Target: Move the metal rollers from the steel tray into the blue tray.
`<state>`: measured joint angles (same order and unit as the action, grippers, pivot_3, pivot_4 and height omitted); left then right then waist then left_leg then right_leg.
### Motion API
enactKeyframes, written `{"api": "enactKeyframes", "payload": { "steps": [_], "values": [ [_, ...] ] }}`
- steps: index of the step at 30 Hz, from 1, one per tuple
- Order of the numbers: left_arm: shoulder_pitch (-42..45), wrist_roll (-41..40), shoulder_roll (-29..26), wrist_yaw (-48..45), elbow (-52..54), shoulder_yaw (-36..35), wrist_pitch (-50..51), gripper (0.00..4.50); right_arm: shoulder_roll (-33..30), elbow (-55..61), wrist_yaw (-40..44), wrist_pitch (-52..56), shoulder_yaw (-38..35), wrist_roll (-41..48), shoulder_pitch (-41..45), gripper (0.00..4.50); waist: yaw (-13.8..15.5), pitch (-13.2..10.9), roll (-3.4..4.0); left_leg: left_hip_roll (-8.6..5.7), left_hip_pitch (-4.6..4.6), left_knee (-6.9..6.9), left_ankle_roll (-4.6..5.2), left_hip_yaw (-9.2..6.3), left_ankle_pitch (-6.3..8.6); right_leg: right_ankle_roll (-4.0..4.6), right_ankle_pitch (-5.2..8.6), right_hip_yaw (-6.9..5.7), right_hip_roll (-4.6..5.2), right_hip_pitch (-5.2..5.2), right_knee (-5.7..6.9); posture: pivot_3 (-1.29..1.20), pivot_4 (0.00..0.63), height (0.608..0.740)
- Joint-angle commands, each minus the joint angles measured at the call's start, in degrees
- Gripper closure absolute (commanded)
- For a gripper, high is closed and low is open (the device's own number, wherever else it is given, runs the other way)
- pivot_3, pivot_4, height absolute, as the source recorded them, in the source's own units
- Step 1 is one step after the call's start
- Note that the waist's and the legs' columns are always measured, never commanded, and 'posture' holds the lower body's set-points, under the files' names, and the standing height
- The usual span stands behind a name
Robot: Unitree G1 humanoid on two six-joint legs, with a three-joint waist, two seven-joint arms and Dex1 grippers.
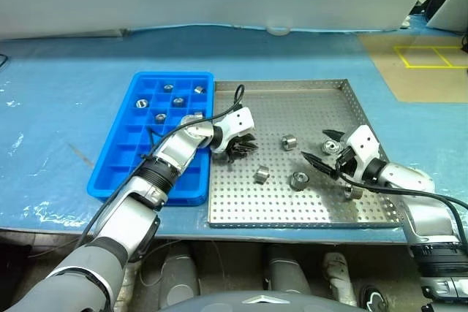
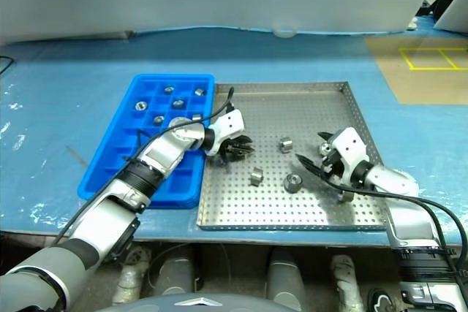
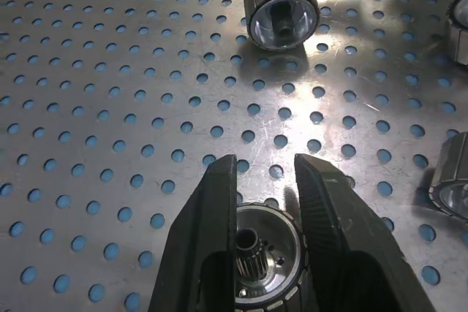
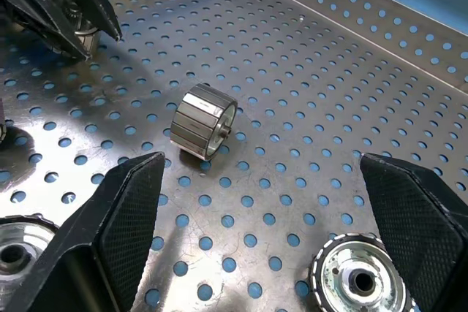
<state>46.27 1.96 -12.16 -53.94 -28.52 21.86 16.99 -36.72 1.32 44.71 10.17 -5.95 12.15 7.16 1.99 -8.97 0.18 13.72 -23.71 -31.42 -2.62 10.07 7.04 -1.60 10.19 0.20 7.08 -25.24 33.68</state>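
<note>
— Where do the two grippers sit, taking the steel tray [image 1: 292,107] as the reference?

— The left gripper [image 1: 238,150] is low over the tray's perforated floor near its left rim, just beside the blue tray [image 1: 117,151]. Its fingers [image 3: 212,231] are pinching one metal roller [image 3: 267,253] between them, with the roller's hollow end facing the wrist camera. The right gripper [image 1: 327,153] hangs over the right half of the tray with its fingers [image 4: 121,217] spread wide and nothing between them.

— And the other metal rollers?

— Several lie loose on the steel tray: one near the middle [image 1: 289,142], one toward the front [image 1: 261,174], and one just right of that [image 1: 298,180]. Another sits by the right gripper [image 1: 329,147], and one more lies near the tray's right front, close under the right arm [image 1: 352,193].

— Anything in the blue tray?

— Yes. It lies on the table [image 1: 58,93] touching the steel tray's left rim, and a handful of rollers [image 1: 178,101] sit in separate compartments in its far half.
</note>
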Motion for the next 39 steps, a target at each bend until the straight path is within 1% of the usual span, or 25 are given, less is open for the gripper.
{"api": "enactKeyframes", "payload": {
  "steps": [1,4,7,10,12,13,16,19,23,24,26,29,33,38,39],
  "values": [
    [-1.5,-4.3,0.1,5.1,3.2,-7.9,4.4,3.66,0.3,-0.5,0.3,-1.6,0.0,0.2,2.6,0.00,-0.1,0.0,0.00,0.00,0.00,0.00,0.00,0.00,0.00,0.00,0.00,0.00,0.00,-0.01,0.00,-0.12,0.150,0.740],
    [-2.2,-7.0,1.3,11.0,7.2,-13.5,4.1,3.66,0.8,-2.8,1.2,-2.4,1.3,-0.1,5.1,0.00,-0.1,0.0,-0.02,0.02,-0.02,0.02,-0.01,0.00,-0.01,0.01,0.00,-0.02,-0.01,-0.03,0.00,-0.08,0.150,0.740],
    [-2.7,-9.9,3.4,17.7,12.0,-19.2,3.7,3.66,1.6,-5.8,2.4,-3.4,3.1,-0.5,8.0,0.00,0.6,-0.1,-0.08,0.02,-0.15,0.01,0.00,-0.02,0.00,0.03,-0.01,-0.09,0.00,-0.08,-0.02,-0.03,0.150,0.740],
    [-4.0,-11.2,5.2,25.7,19.0,-24.2,4.2,3.66,3.0,-9.5,3.7,-4.8,5.4,-1.4,11.6,0.00,1.2,-0.1,-0.14,0.01,-0.32,0.01,0.05,-0.03,0.02,0.04,-0.01,-0.16,0.03,-0.11,-0.14,0.04,0.150,0.740],
    [-5.4,-11.7,5.9,29.9,23.4,-26.3,5.2,3.66,3.7,-11.6,4.6,-5.7,6.5,-1.8,13.5,0.00,1.7,-0.1,-0.15,0.02,-0.37,0.02,0.08,-0.04,0.04,0.05,-0.01,-0.21,0.04,-0.12,-0.20,0.05,0.150,0.740],
    [-6.0,-11.7,6.3,31.7,25.1,-27.1,5.2,3.66,4.0,-12.6,4.9,-6.2,6.9,-2.0,14.3,0.00,2.1,-0.1,-0.16,0.02,-0.38,0.03,0.09,-0.04,0.05,0.05,-0.01,-0.21,0.03,-0.13,-0.22,0.10,0.150,0.740],
    [-9.9,-9.1,6.7,40.9,32.0,-30.3,4.9,3.66,5.3,-17.3,6.6,-7.9,8.5,-2.7,18.0,0.00,2.4,-0.1,-0.17,0.04,-0.38,0.06,0.10,-0.04,0.05,0.07,0.00,-0.25,0.03,-0.13,-0.23,0.15,0.150,0.740],
    [-15.5,-4.7,5.6,48.4,36.9,-32.1,6.0,3.66,7.2,-22.4,8.6,-9.8,10.1,-3.2,21.9,0.00,2.9,-0.1,-0.22,0.07,-0.38,0.04,0.09,-0.07,0.04,0.07,0.00,-0.29,0.03,-0.12,-0.20,0.21,0.150,0.740],
    [-19.9,-1.3,4.7,54.7,40.4,-33.2,8.4,3.66,9.1,-27.6,10.3,-12.2,11.1,-3.8,25.5,0.00,4.1,-0.2,-0.34,0.08,-0.41,0.03,0.07,-0.13,0.03,0.06,0.00,-0.35,0.03,-0.12,-0.19,0.27,0.150,0.740],
    [-20.6,-0.4,4.5,56.2,40.6,-33.5,9.5,3.66,9.6,-28.9,10.8,-12.9,11.5,-4.0,26.4,0.00,4.8,-0.2,-0.36,0.09,-0.43,0.02,0.06,-0.16,0.03,0.06,0.00,-0.38,0.03,-0.12,-0.18,0.28,0.150,0.740],
    [-21.6,1.1,3.9,58.1,40.0,-33.7,10.1,3.66,10.4,-31.2,11.5,-14.2,12.1,-4.6,27.9,0.00,5.7,-0.2,-0.36,0.08,-0.50,-0.02,0.06,-0.22,0.03,0.06,0.00,-0.42,0.03,-0.11,-0.18,0.30,0.150,0.740],
    [-21.7,0.6,3.3,58.0,39.0,-33.5,9.9,3.66,11.1,-33.4,12.1,-15.5,12.2,-4.9,29.4,0.00,7.1,-0.2,-0.38,0.08,-0.61,-0.03,0.05,-0.33,0.03,0.06,0.00,-0.52,0.03,-0.13,-0.18,0.30,0.150,0.740],
    [-21.9,-0.7,3.2,57.5,37.7,-33.5,10.1,3.66,11.0,-34.3,12.4,-16.1,11.9,-4.8,29.8,0.00,8.0,-0.2,-0.38,0.08,-0.82,-0.15,0.04,-0.49,0.02,0.07,0.00,-0.64,0.04,-0.15,-0.18,0.30,0.150,0.740],
    [-22.4,-2.3,3.3,56.5,36.6,-33.3,12.2,3.66,10.2,-32.9,11.9,-15.9,11.3,-4.7,28.2,0.00,8.2,-0.2,-0.38,0.08,-0.87,-0.21,0.01,-0.59,0.01,0.07,0.00,-0.68,0.04,-0.18,-0.07,0.27,0.150,0.740],
    [-22.5,-2.8,3.4,55.9,36.5,-33.2,12.5,3.31,10.1,-32.5,11.8,-15.8,11.2,-4.6,27.9,0.00,8.2,-0.2,-0.38,0.08,-0.86,-0.22,0.01,-0.60,0.00,0.07,0.00,-0.68,0.04,-0.18,-0.06,0.27,0.150,0.740]
  ]
}}
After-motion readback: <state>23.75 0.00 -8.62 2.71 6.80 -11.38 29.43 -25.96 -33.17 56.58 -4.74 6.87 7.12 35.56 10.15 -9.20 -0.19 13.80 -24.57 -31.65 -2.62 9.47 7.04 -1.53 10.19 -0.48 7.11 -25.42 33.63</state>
